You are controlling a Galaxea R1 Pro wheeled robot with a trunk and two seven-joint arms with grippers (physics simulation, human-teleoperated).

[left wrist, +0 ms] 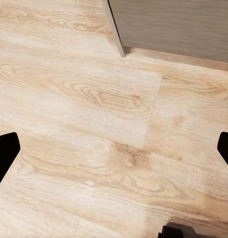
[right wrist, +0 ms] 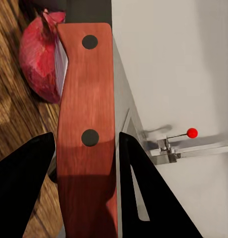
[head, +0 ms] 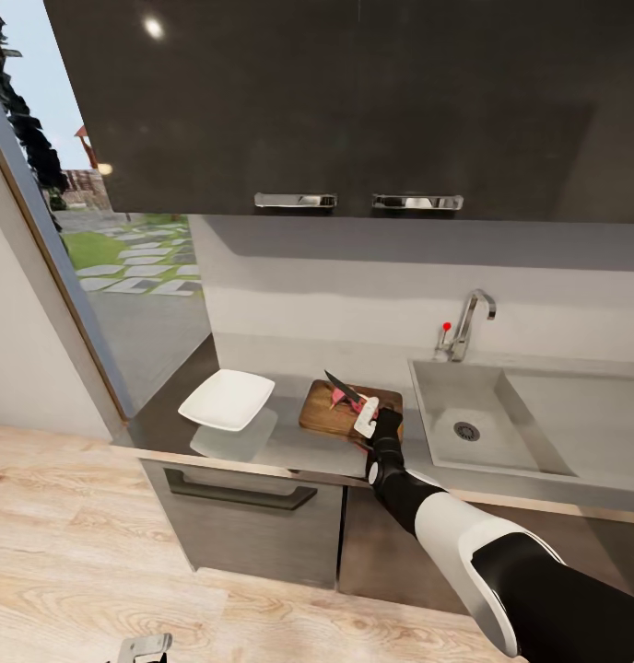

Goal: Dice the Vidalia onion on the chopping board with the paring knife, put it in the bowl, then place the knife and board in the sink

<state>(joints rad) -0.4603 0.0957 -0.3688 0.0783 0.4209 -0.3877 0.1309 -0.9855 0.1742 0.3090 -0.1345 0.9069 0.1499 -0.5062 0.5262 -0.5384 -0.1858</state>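
Observation:
The dark brown chopping board [head: 331, 416] lies on the countertop [head: 160, 419] between the white bowl [head: 228, 399] and the sink [head: 474, 425]. A reddish-pink onion [head: 337, 397] rests on the board. My right gripper [head: 366, 416] is shut on the paring knife [head: 345, 388], whose dark blade points over the onion. In the right wrist view the riveted red handle [right wrist: 86, 74] sits between the black fingers [right wrist: 24, 183], with the onion [right wrist: 39, 57] just beyond it on the board [right wrist: 9, 114]. My left gripper [left wrist: 114, 151] hangs open over the wooden floor.
The bowl is empty and casts a reflection on the glossy countertop. A chrome tap [head: 469, 322] with a red-tipped lever [right wrist: 192, 132] stands behind the sink. Dark wall cabinets [head: 354, 101] hang above, cabinet fronts [head: 243, 525] below. A glass door is at the left.

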